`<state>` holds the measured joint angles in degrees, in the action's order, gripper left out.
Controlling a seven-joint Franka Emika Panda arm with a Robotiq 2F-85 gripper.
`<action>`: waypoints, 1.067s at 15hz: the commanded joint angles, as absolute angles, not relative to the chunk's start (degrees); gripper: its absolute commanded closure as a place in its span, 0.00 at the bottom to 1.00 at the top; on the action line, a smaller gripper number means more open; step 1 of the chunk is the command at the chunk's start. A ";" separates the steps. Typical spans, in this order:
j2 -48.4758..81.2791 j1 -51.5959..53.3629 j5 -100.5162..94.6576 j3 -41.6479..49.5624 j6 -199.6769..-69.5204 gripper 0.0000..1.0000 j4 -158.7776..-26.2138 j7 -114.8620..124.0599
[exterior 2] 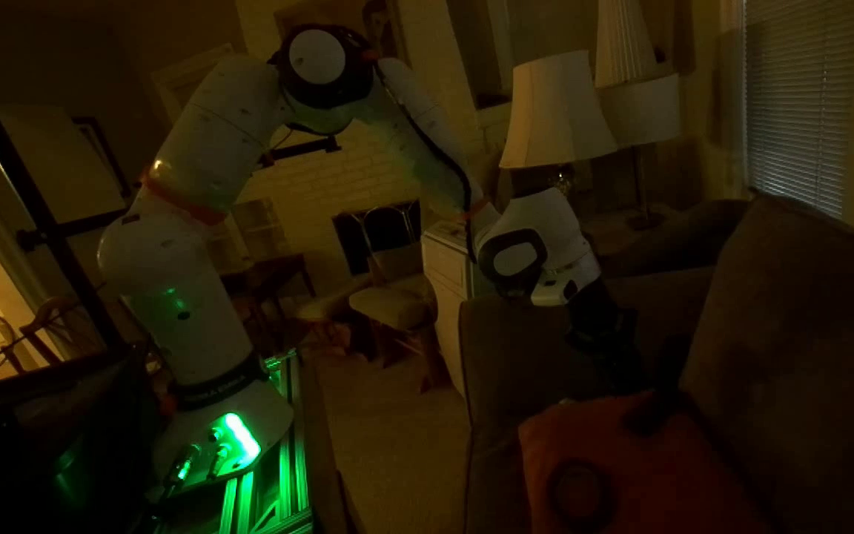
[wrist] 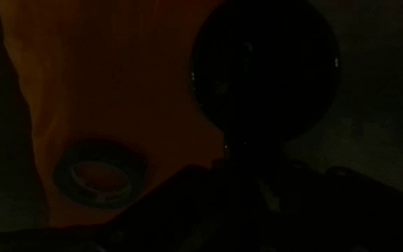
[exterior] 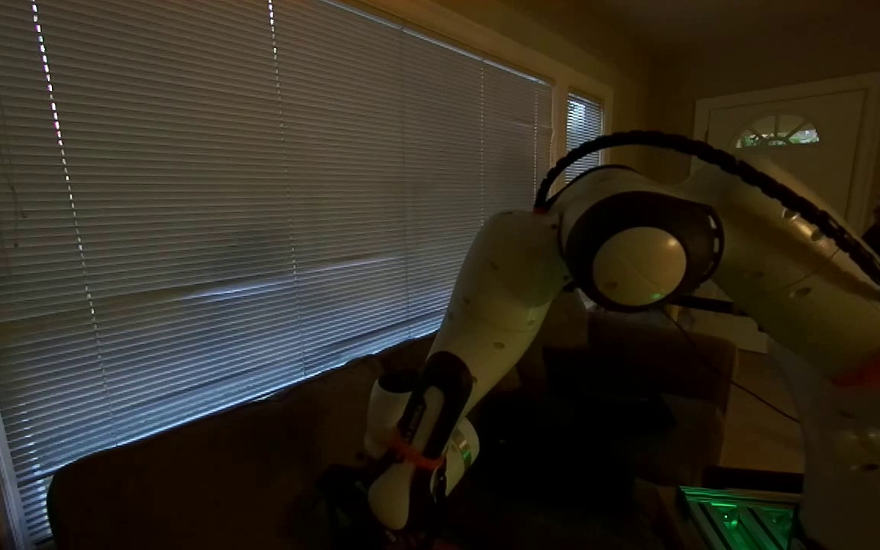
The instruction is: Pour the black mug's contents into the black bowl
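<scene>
Nearest the wrist, the gripper (wrist: 248, 169): its fingers stand closed together, apparently on the handle of the black mug (wrist: 266, 70). The mug lies straight ahead of the fingertips, handle turned back toward them; its long axis runs roughly along the line of sight, mouth facing the viewer, contents too dark to discern. Farther off, left of the mug in the wrist view, an orange cloth (wrist: 124, 87) bears a dark ring (wrist: 98, 152), well apart from the mug. The black bowl cannot be distinguished; the pour presumably depends on bringing the mug's mouth over it, then tilting.
</scene>
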<state>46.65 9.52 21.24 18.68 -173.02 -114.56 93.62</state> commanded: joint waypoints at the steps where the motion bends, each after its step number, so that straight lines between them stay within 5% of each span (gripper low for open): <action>1: 44.02 9.73 21.12 18.20 -171.96 0.95 -113.03 95.76; 15: 44.11 18.01 18.39 24.08 -173.76 0.95 -108.57 102.52; 16: 44.17 18.40 18.15 24.50 -173.73 0.80 -108.58 102.80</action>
<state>44.42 19.29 20.15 25.19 -173.48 -108.48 101.43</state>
